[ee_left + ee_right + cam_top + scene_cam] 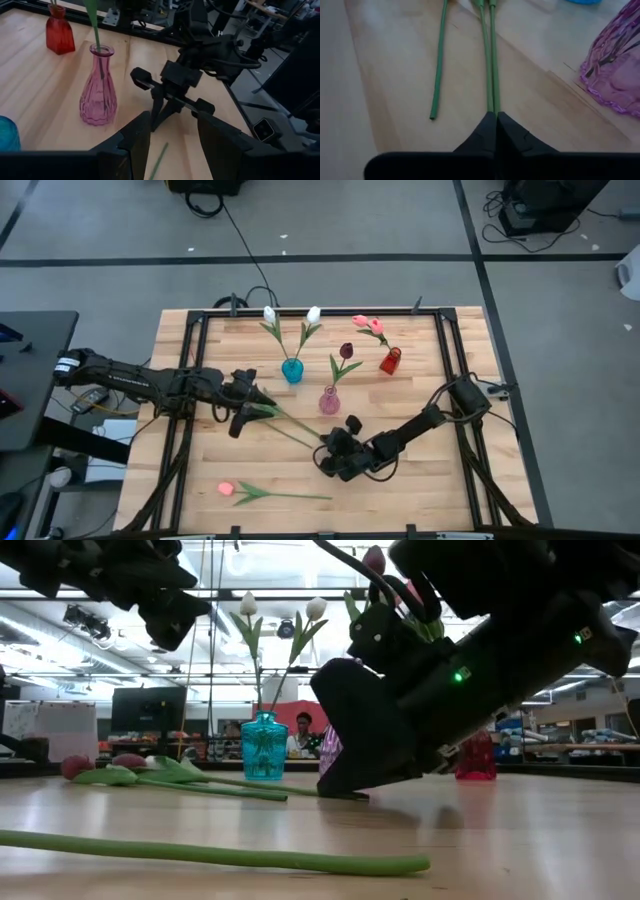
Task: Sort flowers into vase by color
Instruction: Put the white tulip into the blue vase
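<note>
Two maroon tulips [128, 761] lie on the table, their stems [295, 425] running from under my left gripper to my right gripper. My right gripper [496, 116] is shut on the free ends of one of them and a white tulip. My left gripper [174, 120] hovers open above the head end [245, 405], with one stem [160, 159] showing below its fingers. A pink tulip [226, 490] lies flat near the near edge. The blue vase [292, 370] holds two white tulips, the pink vase [329, 402] one maroon tulip, and the red vase [390, 362] pink ones. My right gripper pinches the cut ends of two stems [492, 102] between its shut fingertips. The fingers [345, 785] slant down from the table's right and lie along the stems. Both stems lie flat on the table, stretching away toward my left gripper.
A third stem [438, 65] lies loose beside the held pair. The pink vase [615, 65] stands close to my right gripper on its far side. A black frame [300, 312] runs around the table. People sit in the room beyond [303, 730].
</note>
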